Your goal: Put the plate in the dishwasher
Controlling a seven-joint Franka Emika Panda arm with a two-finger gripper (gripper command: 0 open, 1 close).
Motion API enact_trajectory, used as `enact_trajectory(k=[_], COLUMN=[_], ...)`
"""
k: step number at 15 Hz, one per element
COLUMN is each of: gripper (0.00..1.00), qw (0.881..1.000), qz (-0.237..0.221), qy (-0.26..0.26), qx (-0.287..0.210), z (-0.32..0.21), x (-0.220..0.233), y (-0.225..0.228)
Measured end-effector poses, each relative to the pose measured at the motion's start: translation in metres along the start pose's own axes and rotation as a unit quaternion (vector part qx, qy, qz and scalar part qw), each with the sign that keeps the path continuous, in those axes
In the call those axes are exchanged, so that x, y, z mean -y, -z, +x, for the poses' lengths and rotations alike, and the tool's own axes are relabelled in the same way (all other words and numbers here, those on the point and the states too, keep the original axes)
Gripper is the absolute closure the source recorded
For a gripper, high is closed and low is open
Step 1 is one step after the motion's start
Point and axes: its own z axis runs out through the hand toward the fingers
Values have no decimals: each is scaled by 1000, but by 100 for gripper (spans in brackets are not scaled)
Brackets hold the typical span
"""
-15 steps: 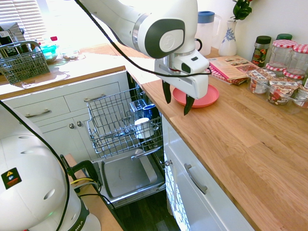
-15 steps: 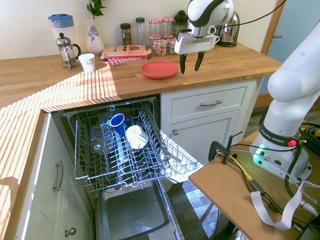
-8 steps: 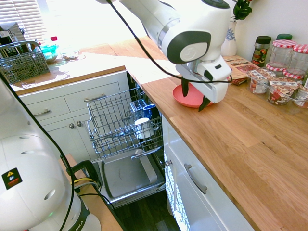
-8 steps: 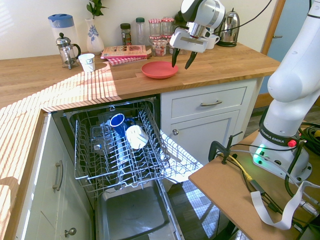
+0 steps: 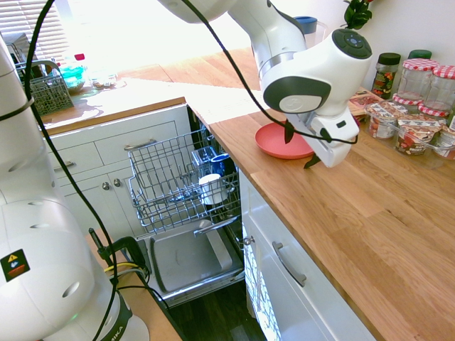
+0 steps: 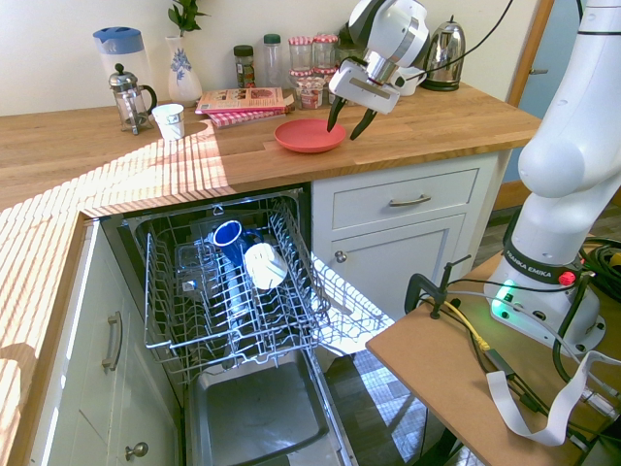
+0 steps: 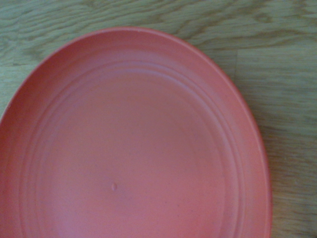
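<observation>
Moved: gripper [image 6: 347,116] is sitting lower & closer to the plate [image 6: 310,135] than a sec ago, tilted toward it; plate itself is lying in the same spot.
Gripper: fingers are standing spread apart, gripping nothing, hanging just over the plate's near edge; can't tell if touching.
Plate: is lying flat on the wooden counter [image 5: 355,213], beside the cookbook [image 6: 245,98], above the open dishwasher [image 6: 233,291]. Round, coral-red, smooth plastic, low rim.
Dishwasher: door is hanging down, grey wire rack [image 5: 170,177] pulled out. Rack is holding a blue mug [image 6: 228,234] & a white cup [image 6: 264,265], both tipped on their sides.
Jars: glass jars w/ red-checked lids [image 5: 419,82] are standing at the back of the counter w/ dark bits inside; contents not clear.
Other containers: blue-lidded jug [image 6: 116,44], glass coffee press [image 6: 126,97], white paper cup [image 6: 169,121], blue-patterned vase w/ green plant [image 6: 184,68], steel kettle [image 6: 446,58].
Cutlery basket: grey basket [image 5: 46,85] is sitting on the far counter, seen in 1st ext. view only.
Wrist view only: is showing faint concentric rings & a tiny bump [image 7: 115,186] on the plate's face, plus wood grain around it.
2nd ext. view only: is showing sun stripes across the counter.
</observation>
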Motion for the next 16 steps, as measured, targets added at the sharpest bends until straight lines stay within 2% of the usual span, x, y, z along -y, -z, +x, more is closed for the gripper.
enact_trajectory(k=[16], gripper=[100], qw=[1000], qz=[-4], qy=[6], qx=[3], z=[5], x=[6], y=[-16])
